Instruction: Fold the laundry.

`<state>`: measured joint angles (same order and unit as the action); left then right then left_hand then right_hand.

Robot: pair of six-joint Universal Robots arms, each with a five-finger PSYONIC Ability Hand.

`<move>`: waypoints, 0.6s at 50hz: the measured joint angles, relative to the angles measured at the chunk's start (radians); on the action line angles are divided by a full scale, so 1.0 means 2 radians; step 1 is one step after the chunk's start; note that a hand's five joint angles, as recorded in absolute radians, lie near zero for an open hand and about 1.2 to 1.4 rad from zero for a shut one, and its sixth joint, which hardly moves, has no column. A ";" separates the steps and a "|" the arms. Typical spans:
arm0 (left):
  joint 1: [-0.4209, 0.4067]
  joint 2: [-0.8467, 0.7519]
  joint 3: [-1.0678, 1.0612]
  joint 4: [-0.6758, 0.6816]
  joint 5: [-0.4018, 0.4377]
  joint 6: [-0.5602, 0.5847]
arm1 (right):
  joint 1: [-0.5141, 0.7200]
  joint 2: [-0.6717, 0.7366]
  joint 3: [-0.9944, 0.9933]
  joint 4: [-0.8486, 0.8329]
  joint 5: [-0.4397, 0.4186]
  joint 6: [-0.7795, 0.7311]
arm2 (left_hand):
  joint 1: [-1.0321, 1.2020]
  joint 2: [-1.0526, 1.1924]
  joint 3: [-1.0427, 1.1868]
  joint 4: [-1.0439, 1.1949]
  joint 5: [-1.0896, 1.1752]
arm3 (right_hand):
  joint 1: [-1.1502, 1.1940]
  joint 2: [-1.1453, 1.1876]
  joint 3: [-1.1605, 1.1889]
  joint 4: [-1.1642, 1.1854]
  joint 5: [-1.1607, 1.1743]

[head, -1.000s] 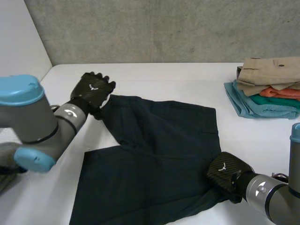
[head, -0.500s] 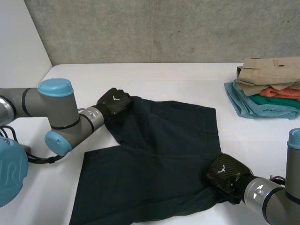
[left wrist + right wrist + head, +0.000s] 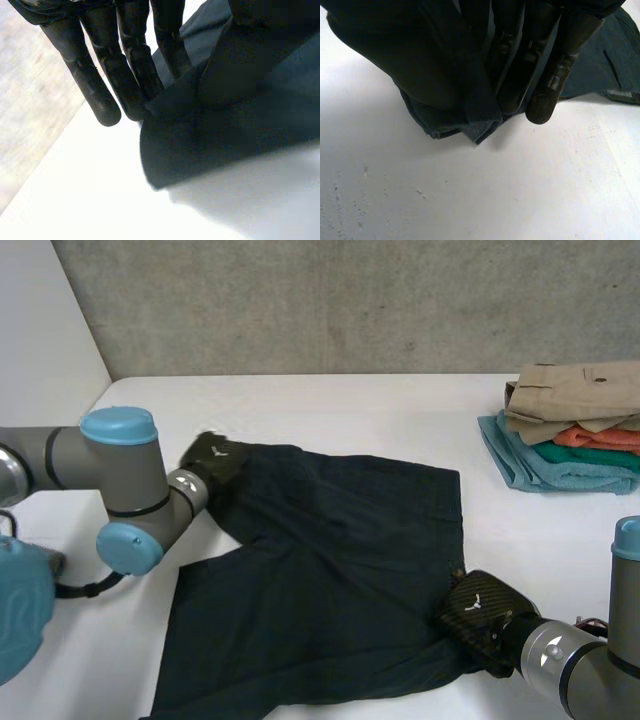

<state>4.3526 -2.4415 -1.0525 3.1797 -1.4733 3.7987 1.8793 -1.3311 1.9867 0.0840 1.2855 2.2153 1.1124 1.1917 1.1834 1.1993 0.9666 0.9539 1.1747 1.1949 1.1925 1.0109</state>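
A dark navy garment (image 3: 340,560) lies spread over the white table (image 3: 350,405). My left hand (image 3: 213,457) is at the garment's far left corner. In the left wrist view its fingers (image 3: 100,75) reach down at the edge of the cloth (image 3: 240,115), the outer tips over bare table. My right hand (image 3: 478,618) is at the near right corner. In the right wrist view its fingers (image 3: 560,65) and thumb are closed on a bunched fold of the cloth (image 3: 445,110), just above the table.
A stack of folded clothes (image 3: 580,425) sits at the far right of the table, beige on top, then orange, green and teal. A concrete wall stands behind the table. Bare white table lies on both sides of the garment.
My left hand came down from beside the far left corner onto the cloth and then went back to its edge. The right hand kept its grip and stayed in place.
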 measured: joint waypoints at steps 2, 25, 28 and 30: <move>-0.001 0.014 -0.017 -0.001 -0.024 0.006 | 0.000 0.000 0.000 0.000 0.000 0.002 | 0.000 0.000 0.000 0.001 0.000 | 0.000 0.000 0.000 0.000 0.000; -0.038 0.098 -0.144 -0.024 -0.170 -0.006 | 0.002 -0.002 0.004 0.003 0.000 0.017 | -0.002 -0.035 -0.031 -0.037 -0.005 | 0.000 0.000 0.000 0.000 0.000; -0.040 0.101 -0.141 -0.036 -0.178 -0.012 | 0.002 -0.003 0.005 0.003 0.001 0.018 | -0.027 -0.081 -0.077 -0.082 -0.038 | 0.000 0.000 0.000 0.000 0.000; -0.040 0.104 -0.139 -0.043 -0.182 -0.016 | 0.002 -0.004 0.006 0.003 0.001 0.018 | -0.177 -0.206 -0.192 -0.202 -0.168 | 0.000 0.000 0.000 0.000 0.000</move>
<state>4.2721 -2.2339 -1.3312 3.0946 -1.8371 3.7675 1.8825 -1.3388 1.9982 0.0906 1.2875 2.2509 0.7593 0.7791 0.7989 0.7943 0.6298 0.9539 1.1747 1.1949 1.1925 1.0111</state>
